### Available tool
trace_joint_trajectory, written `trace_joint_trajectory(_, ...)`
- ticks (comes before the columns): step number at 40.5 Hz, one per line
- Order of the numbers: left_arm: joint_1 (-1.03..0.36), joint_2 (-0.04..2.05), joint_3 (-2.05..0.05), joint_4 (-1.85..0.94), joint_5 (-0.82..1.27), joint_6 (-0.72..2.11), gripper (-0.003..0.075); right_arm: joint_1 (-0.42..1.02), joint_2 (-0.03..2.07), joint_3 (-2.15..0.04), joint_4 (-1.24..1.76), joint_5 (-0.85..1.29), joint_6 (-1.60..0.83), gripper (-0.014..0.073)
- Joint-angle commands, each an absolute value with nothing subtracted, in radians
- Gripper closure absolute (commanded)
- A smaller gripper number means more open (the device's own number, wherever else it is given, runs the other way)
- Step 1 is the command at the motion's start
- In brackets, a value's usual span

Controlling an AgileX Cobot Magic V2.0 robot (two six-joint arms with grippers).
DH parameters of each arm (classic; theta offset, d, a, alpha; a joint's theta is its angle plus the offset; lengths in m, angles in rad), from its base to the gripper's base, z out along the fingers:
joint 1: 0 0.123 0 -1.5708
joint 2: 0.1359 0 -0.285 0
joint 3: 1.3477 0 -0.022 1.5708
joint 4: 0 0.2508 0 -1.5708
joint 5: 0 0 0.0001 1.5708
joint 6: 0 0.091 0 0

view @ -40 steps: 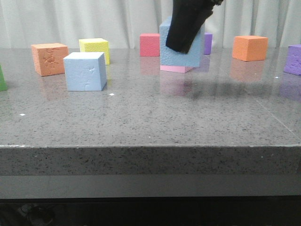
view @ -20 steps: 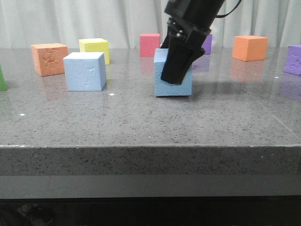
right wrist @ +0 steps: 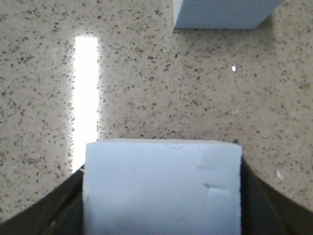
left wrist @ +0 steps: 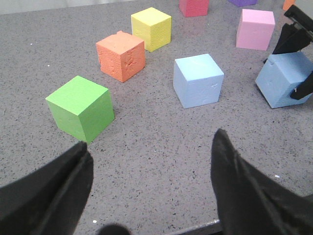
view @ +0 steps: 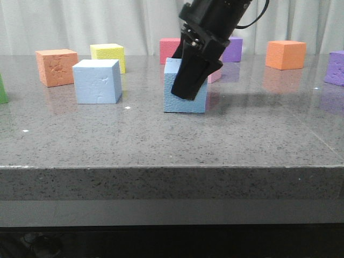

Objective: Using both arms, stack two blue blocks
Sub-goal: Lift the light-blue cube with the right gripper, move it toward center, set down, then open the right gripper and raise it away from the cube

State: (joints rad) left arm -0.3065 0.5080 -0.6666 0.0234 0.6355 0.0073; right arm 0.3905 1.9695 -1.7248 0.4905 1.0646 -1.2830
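One light blue block (view: 97,81) stands on the grey table to the left of centre, also seen in the left wrist view (left wrist: 198,81) and partly in the right wrist view (right wrist: 225,12). My right gripper (view: 187,88) is shut on the second blue block (view: 184,103), which is slightly tilted and low at the table surface, a short gap to the right of the first. That block fills the space between the right fingers (right wrist: 163,188). My left gripper (left wrist: 151,142) hangs open over bare table near the front edge, holding nothing, and is out of the front view.
Other cubes ring the area: green (left wrist: 80,107), orange (view: 56,67), yellow (view: 108,55), red (view: 171,49), pink (left wrist: 255,28) behind the held block, purple (view: 235,48), a second orange (view: 285,54) and a purple one (view: 337,68) at the right edge.
The right gripper has carried its blue block down from above the pink cube and leftward, closer to the other blue block. That other block has not moved.
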Motion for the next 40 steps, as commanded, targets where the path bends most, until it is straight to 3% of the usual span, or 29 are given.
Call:
trace_joint_trajectory(1,-0.314,0.519,-0.695,0.024,0.564,0.006,0.0229,0.383,1.912,-1.758,0.534,1.043,-1.297,0.0141)
trace_joint_trajectory(6,-0.314,0.519,-0.695,0.024,0.564,0.000,0.0229,0.383,1.912,-1.758,0.534,1.021,-1.296,-0.0018)
trace_joint_trajectory(9,-0.314,0.519,-0.695,0.024,0.564,0.006,0.0229,0.383,1.912,-1.758,0.534,1.014,-1.295,-0.0064)
trace_joint_trajectory(24,-0.314,0.519,-0.695,0.025,0.564,0.000,0.0229,0.382,1.806,-1.758,0.533,1.050,-1.110,-0.0060)
trace_joint_trajectory(29,-0.314,0.519,-0.695,0.025,0.564,0.000,0.0229,0.382,1.721,-1.758,0.484,1.053,-0.921,-0.0060)
trace_joint_trajectory(40,-0.314,0.519,-0.695,0.025,0.564,0.000,0.0229,0.384,1.497,-1.713,0.101,1.117,-0.135,-0.0060)
